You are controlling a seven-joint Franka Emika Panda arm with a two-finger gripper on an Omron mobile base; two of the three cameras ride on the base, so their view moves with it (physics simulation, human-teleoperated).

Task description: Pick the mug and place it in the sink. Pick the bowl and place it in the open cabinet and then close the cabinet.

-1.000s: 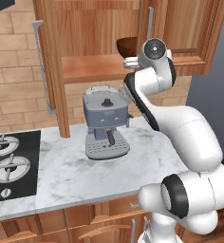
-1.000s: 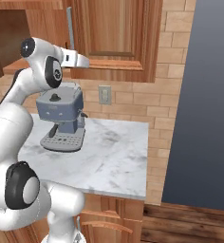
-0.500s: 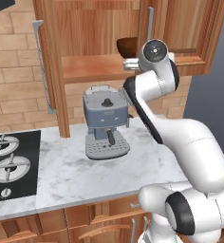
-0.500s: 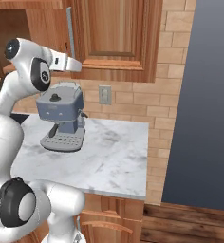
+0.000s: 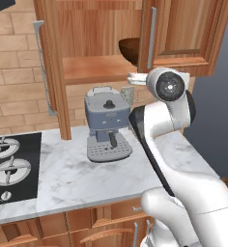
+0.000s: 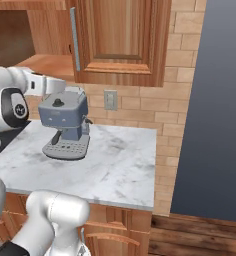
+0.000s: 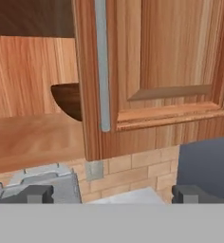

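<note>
A: Biggest first — cabinet (image 5: 106,43), reddish-brown wood wall unit, left door swung open, silver bar handle (image 7: 101,61) on the right door's edge.

B: Tabletop?

A: White marble tabletop (image 6: 115,160), grey-blue espresso machine (image 5: 106,123) standing on it under the cabinet, black stovetop (image 5: 9,166) to the left.

B: Bowl?

A: Bowl (image 5: 129,49) — dark brown, glossy, round, deep. Sits on the cabinet shelf (image 7: 33,135), right side, half hidden behind the right door's edge.

B: Gripper?

A: Gripper (image 7: 111,194) fingers set wide apart, holding nothing, just in front of the cabinet below shelf level, apart from the bowl.

B: Versus a second ago?

A: Bowl same spot. Arm has pulled back and lower — wrist was up by the shelf.
</note>
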